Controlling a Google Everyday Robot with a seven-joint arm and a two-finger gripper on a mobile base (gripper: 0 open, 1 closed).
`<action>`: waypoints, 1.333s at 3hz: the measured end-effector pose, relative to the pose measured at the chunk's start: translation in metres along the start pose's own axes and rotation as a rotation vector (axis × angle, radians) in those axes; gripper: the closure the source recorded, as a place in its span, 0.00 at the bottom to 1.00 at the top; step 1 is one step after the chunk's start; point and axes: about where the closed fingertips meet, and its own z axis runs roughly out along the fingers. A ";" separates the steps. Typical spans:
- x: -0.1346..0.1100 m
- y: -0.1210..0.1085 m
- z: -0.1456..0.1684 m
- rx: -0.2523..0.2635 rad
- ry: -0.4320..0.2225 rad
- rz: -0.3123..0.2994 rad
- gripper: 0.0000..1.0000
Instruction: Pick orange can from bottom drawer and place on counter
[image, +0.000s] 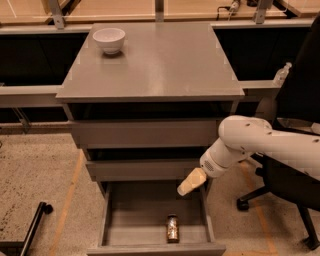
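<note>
The step in hand looks like the reach. The bottom drawer (134, 220) stands pulled out, and the gripper (190, 183) hangs above the drawer's back right corner, just under the closed drawer front (142, 169) above it. It holds nothing that can be seen, and whether it is open or closed cannot be told from here.

The orange can (172, 228) stands upright on the drawer's floor, near the front wall and a little right of the drawer's middle. It is forward of the gripper and below it, and the two do not touch.

The next move probably calls for the arm (260, 142) to bring the gripper forward and down inside the drawer, clear of the right wall, until it sits around the can's sides. After that comes the lift out and up to the counter (150, 65), which tops the cabinet above the drawer. A white bowl (109, 39) sits at its far left corner.

The can is small and slim, with a mottled orange-brown label and a dull metal rim. It would likely tip if nudged from the side.
</note>
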 end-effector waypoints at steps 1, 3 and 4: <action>-0.013 -0.027 0.080 -0.003 0.056 0.126 0.00; -0.009 -0.025 0.083 -0.010 0.063 0.127 0.00; 0.013 -0.037 0.120 -0.013 0.140 0.248 0.00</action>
